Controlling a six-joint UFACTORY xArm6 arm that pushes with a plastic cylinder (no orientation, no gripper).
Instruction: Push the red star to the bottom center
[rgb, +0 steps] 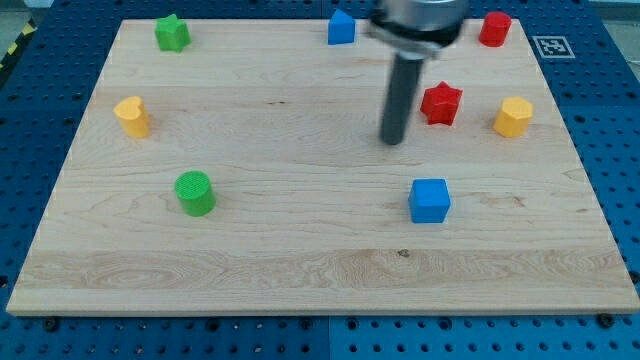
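The red star (441, 103) lies on the wooden board (300, 260) at the view's upper right. My tip (392, 140) rests on the board just left of the red star and slightly below it, a small gap apart. The rod rises from the tip toward the view's top. A blue cube (430, 200) sits below the star, toward the view's bottom.
A yellow hexagonal block (513, 117) sits right of the star. A red cylinder (494, 28) and a blue house-shaped block (341, 27) are at the top. A green star (172, 33), a yellow heart (132, 116) and a green cylinder (195, 193) are on the left.
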